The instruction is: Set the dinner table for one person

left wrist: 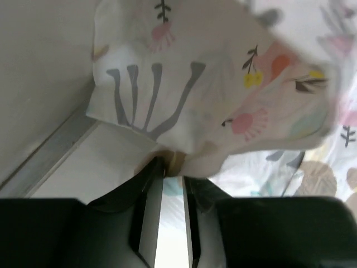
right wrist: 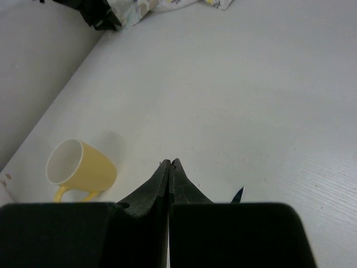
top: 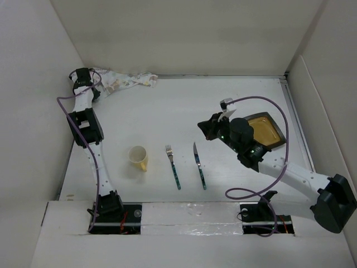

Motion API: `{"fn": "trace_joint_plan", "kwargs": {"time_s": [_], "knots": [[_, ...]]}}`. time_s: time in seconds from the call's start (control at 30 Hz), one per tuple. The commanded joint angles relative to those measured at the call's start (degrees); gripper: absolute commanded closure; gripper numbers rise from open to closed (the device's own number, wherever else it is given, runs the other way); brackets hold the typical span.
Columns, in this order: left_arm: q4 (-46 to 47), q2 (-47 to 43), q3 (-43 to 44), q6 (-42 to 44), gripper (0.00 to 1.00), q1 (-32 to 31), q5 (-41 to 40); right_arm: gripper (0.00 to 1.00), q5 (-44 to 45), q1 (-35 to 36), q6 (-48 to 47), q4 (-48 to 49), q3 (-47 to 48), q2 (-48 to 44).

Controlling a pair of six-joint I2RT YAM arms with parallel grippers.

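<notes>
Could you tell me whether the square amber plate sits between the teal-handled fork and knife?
No, the plate lies far right, apart from the fork and knife.

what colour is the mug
The mug is pale yellow outside and white inside; the right wrist view shows it best.

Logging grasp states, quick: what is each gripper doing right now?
Left gripper: closed on the pastel animal-and-leaf patterned cloth.
Right gripper: closed, holding nothing.

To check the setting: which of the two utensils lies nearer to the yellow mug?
The fork, with tines; it lies between the mug and the knife.
</notes>
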Motion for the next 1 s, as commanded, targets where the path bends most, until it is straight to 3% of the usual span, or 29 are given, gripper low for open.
{"fn": "trace_joint_plan", "kwargs": {"time_s": [0.0,0.13,0.4,0.67,0.87,0.97], "knots": [[-0.85,-0.90,-5.45,0.83,0.84,0.23,1.85,1.00,-0.51,-1.06,-0.13,2.03,0.79,-3.37],[0.74,-2.65,-9.69,0.82,1.00,0.23,2.73,1.00,-1.04,-2.11,0.13,1.76,0.26,-5.30],[7.86,-14.60,-19.71,1.00,1.00,-4.07,14.06,1.00,-0.52,-2.12,0.13,2.12,0.26,-4.17],[17.17,-37.97,-34.82,-3.74,1.00,-7.68,28.03,1.00,3.62,-3.87,-0.57,-0.52,0.96,-2.93],[22.54,-57.56,-47.40,-7.96,1.00,-5.58,33.49,1.00,4.67,-4.40,-0.49,-2.10,1.40,-3.55],[25.70,-66.88,-55.21,-8.93,1.00,-4.34,32.54,1.00,5.03,-4.40,-0.31,-2.19,1.66,-3.11]]}}
